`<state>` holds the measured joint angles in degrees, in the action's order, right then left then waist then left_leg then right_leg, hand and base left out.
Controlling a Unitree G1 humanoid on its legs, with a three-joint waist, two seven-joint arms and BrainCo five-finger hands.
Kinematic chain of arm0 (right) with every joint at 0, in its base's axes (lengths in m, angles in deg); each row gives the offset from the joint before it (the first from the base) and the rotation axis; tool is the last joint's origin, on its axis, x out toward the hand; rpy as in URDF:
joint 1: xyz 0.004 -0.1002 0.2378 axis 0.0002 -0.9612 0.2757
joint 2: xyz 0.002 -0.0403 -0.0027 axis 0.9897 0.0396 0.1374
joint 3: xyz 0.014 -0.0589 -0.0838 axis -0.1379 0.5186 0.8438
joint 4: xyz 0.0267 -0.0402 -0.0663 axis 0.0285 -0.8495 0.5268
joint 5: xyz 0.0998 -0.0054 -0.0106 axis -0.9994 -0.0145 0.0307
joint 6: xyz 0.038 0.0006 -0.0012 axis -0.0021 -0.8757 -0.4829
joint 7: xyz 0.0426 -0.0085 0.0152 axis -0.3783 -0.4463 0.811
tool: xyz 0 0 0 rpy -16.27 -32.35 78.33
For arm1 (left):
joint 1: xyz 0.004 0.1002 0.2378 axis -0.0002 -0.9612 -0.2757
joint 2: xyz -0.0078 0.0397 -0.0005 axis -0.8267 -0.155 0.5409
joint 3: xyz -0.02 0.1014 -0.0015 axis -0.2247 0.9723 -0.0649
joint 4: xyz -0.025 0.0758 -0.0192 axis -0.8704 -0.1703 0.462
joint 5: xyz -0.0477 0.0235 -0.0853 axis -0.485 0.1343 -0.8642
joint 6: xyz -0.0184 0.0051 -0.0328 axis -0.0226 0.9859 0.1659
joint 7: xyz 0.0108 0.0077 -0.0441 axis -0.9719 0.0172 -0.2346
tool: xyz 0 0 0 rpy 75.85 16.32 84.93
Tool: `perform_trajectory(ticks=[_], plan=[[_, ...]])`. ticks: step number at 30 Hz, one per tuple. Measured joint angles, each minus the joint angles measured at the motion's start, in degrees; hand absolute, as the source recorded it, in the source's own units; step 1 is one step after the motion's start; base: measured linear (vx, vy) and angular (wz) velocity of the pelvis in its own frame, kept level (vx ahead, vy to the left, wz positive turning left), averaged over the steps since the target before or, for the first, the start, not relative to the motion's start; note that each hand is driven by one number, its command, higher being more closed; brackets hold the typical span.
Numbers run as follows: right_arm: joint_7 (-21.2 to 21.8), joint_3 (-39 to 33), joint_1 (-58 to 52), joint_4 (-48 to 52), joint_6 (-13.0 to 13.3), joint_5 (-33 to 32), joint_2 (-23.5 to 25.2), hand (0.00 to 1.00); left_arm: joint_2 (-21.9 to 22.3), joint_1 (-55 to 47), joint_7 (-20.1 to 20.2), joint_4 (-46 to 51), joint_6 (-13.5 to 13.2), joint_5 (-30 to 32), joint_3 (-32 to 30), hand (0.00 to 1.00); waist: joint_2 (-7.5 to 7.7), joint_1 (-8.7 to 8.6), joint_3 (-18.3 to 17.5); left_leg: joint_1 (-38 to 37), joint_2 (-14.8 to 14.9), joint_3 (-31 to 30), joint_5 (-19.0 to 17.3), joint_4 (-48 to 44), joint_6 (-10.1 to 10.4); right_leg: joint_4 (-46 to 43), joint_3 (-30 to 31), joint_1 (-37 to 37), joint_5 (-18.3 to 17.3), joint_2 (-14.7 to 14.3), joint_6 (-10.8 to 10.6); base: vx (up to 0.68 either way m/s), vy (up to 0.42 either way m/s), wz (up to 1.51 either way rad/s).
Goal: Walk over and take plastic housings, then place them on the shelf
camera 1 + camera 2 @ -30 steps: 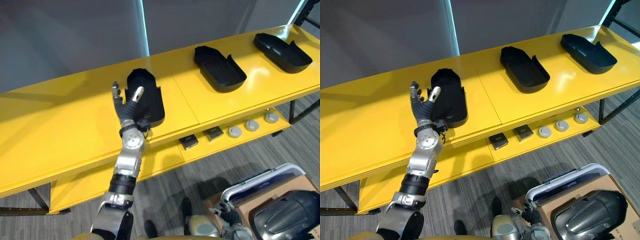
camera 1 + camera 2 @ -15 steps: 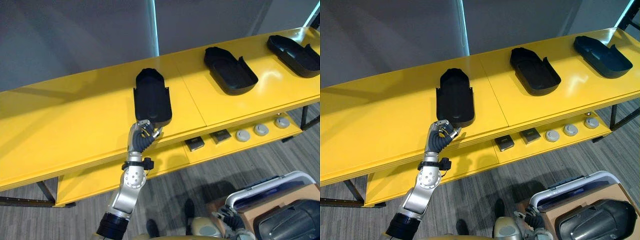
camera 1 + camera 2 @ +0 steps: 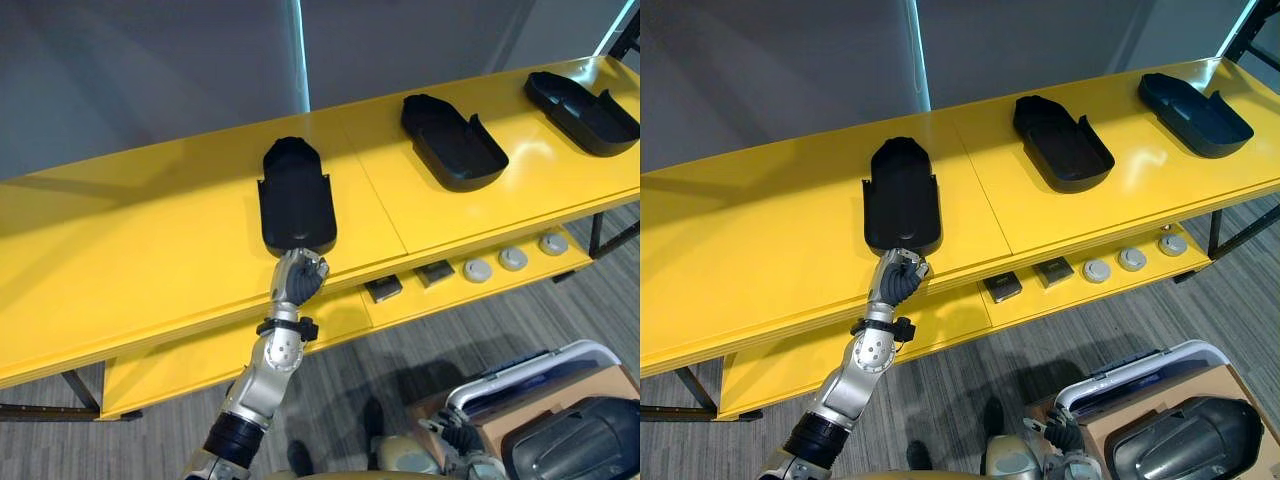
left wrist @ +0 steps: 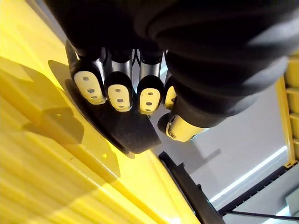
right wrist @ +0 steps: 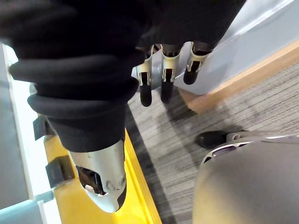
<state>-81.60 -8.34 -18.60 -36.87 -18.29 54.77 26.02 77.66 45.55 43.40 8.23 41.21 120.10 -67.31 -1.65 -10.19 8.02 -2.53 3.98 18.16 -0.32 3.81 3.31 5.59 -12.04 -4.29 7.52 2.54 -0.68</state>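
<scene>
Three black plastic housings lie on the top of the yellow shelf (image 3: pixel 150 240): a near one (image 3: pixel 296 208), a middle one (image 3: pixel 452 142) and a far right one (image 3: pixel 582 98). My left hand (image 3: pixel 298 275) is at the shelf's front edge, just in front of the near housing's near end. Its fingers (image 4: pixel 119 91) are curled into a fist with nothing in them, and the housing (image 4: pixel 126 133) lies just past them. My right hand (image 5: pixel 166 65) hangs over the grey floor with its fingers straight and holds nothing.
The lower yellow shelf board carries two small black boxes (image 3: pixel 383 288) and three round grey discs (image 3: pixel 513 259). At the lower right a cardboard box (image 3: pixel 490 420) in a white-framed cart holds another black housing (image 3: pixel 575 440).
My left hand has come back off the near housing to the shelf's front edge and curled from open into a fist. The housing stays on the shelf. The camera has shifted a little.
</scene>
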Motion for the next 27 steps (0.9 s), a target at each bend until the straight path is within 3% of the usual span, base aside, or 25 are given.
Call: perform_trajectory(ticks=[9, 12, 27], plan=[[0.2, 0.1, 0.5, 0.2, 0.0, 0.1, -0.1, 0.00, -0.2, 6.4, 0.0, -3.9, 1.6, 0.3, -0.2, 1.00, 0.03, -0.46, 0.0, 1.4, 0.0, 1.0, 0.0, 0.0, 0.0, 0.0, 1.1, -2.0, 0.5, -0.1, 0.2, -0.02, 0.003, -0.07], [0.4, 0.1, 1.4, 0.2, -0.1, 0.1, -0.1, 0.00, -0.2, 8.6, 0.0, -6.5, 2.3, 0.3, -0.8, 1.00, 0.04, -1.59, 0.0, 1.5, 0.0, 1.1, 0.0, 0.1, 0.0, 0.0, 1.1, -2.1, 0.6, -0.2, 0.2, 0.00, 0.004, -0.02], [0.9, 0.5, 2.4, 1.9, 0.0, 0.0, 0.6, 0.00, -1.1, 14.7, 0.0, -12.0, 3.4, 0.1, -3.5, 1.00, 0.20, -1.76, 0.3, 2.8, 0.0, 2.6, 0.0, 0.1, 0.0, -0.3, 2.5, -4.2, 0.8, -0.3, 0.2, 0.00, 0.005, -0.04]])
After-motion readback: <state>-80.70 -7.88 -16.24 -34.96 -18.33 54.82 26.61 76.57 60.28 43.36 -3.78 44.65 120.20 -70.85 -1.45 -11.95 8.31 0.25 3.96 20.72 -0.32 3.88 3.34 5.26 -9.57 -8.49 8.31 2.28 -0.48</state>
